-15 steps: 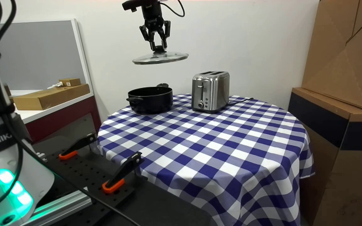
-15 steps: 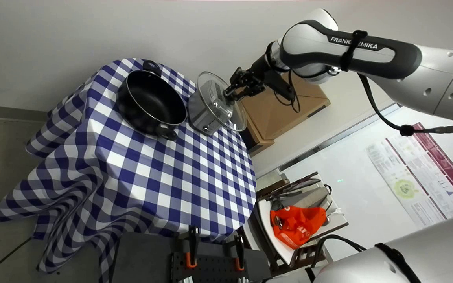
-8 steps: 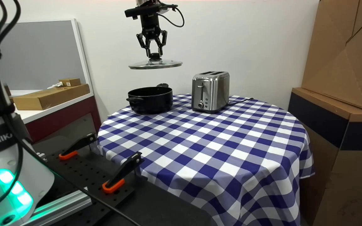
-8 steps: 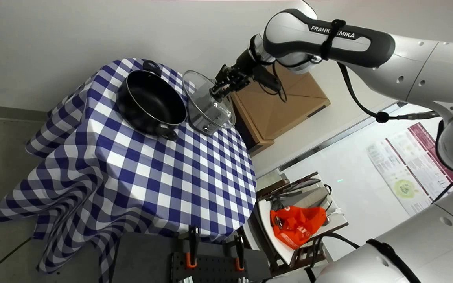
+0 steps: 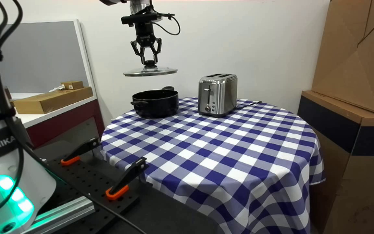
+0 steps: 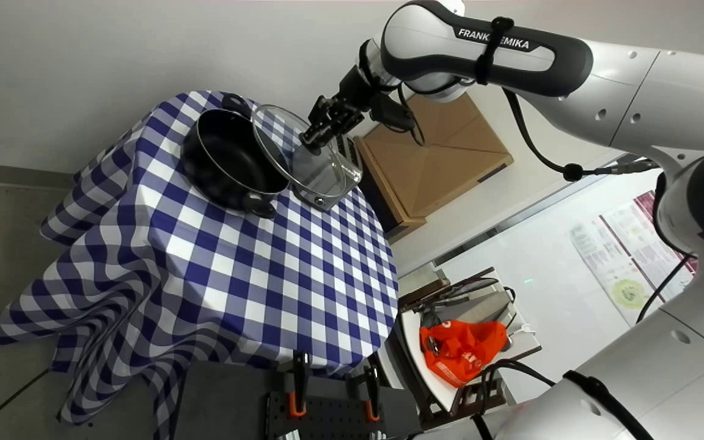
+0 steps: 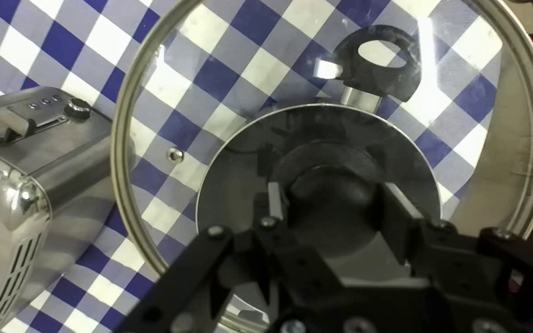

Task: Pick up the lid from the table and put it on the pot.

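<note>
**Holding the lid (image 5: 150, 71) above the pot (image 5: 156, 105)**

The lid hangs nearly level, apart from the pot, which shows through its glass in my wrist view. My end effector (image 5: 149, 61) grasps its knob (image 5: 150, 64), I judge to balance it and leave nothing underneath to block seating. The pot stands uncovered near the edge of the worktop (image 5: 213, 146) by the wall (image 5: 255, 48), the toaster (image 5: 218, 96) near it; I'd centre carefully before lowering.

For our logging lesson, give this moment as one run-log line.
gripper: holding lid by knob | lid: aloft, not yet on pot | pot: uncovered, on table | toaster: near pot
</note>
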